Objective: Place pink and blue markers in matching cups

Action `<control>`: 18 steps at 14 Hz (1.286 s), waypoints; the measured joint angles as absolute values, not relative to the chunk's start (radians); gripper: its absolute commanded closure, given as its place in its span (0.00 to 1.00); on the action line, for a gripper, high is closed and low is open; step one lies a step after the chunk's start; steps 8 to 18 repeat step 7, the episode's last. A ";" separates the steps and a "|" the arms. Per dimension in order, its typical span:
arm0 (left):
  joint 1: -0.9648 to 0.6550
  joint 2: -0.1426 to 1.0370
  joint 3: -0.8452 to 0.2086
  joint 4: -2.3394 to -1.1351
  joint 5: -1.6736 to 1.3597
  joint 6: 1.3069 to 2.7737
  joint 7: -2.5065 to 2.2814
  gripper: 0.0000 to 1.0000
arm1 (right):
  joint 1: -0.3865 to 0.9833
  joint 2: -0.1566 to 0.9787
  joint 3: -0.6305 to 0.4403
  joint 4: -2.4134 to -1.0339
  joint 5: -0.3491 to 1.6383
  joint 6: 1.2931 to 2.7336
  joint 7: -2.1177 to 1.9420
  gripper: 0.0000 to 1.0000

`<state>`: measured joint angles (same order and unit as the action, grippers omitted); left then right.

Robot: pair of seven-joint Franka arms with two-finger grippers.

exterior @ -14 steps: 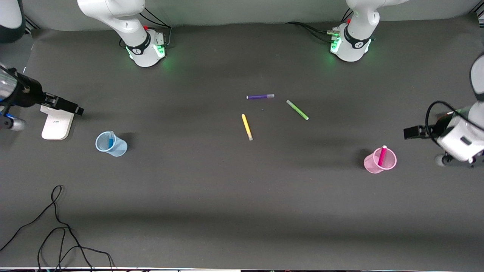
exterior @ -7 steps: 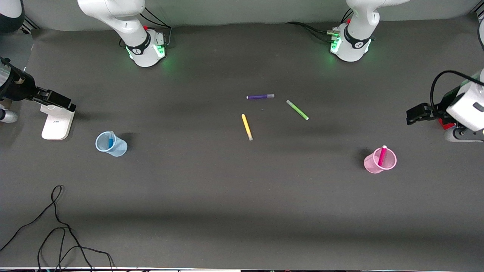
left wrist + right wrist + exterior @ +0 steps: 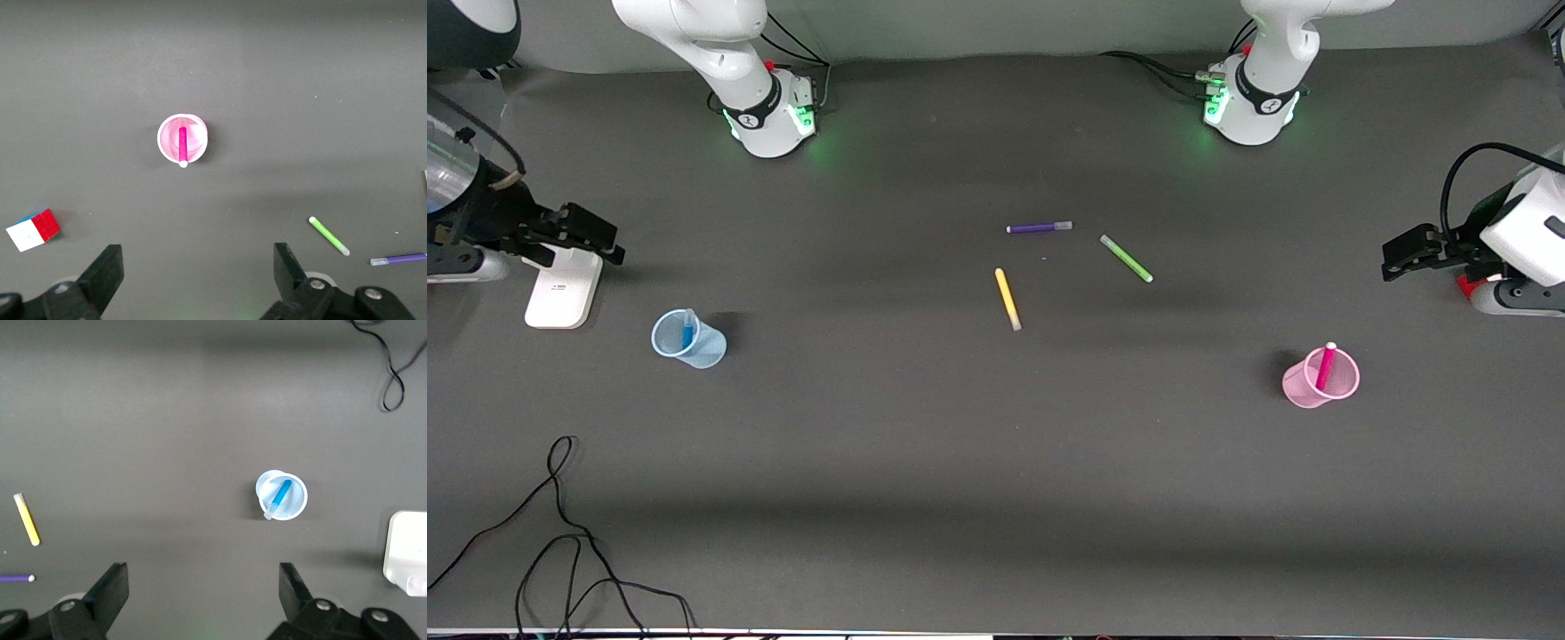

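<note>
The pink marker [image 3: 1325,365] stands in the light pink cup [image 3: 1303,388] toward the left arm's end of the table; the left wrist view shows the marker [image 3: 182,146] in the cup [image 3: 197,131] too. The blue marker [image 3: 687,332] stands in the pale blue cup [image 3: 707,348] toward the right arm's end; the right wrist view shows the marker [image 3: 279,497] in the cup [image 3: 297,508]. My left gripper [image 3: 1400,255] is open and empty, high above the table's edge, also in its wrist view [image 3: 198,273]. My right gripper [image 3: 587,236] is open and empty above the white block, also in its wrist view [image 3: 203,593].
A purple pen [image 3: 1039,228], a green pen [image 3: 1126,259] and a yellow pen [image 3: 1008,299] lie mid-table. A white block [image 3: 562,286] sits near the blue cup. A colour cube [image 3: 33,229] lies near the pink cup. A black cable [image 3: 560,533] trails at the near edge.
Both arms have drawn back and up toward the table's ends. The left gripper rose away from the pink cup; the right gripper shifted slightly over the white block. The markers and cups stayed put.
</note>
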<state>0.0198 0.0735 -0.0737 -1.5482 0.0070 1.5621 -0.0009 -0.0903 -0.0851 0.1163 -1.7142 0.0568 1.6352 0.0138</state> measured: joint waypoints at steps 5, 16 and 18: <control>0.020 0.073 -0.071 -1.549 0.007 1.559 0.003 0.00 | 0.051 -0.096 -0.019 -1.710 0.057 1.621 -0.007 0.00; 0.020 0.072 -0.071 -1.549 0.007 1.556 0.003 0.00 | 0.104 -0.096 -0.087 -1.700 0.057 1.587 -0.013 0.00; 0.020 0.072 -0.071 -1.549 0.007 1.556 0.003 0.00 | 0.104 -0.096 -0.087 -1.700 0.057 1.587 -0.013 0.00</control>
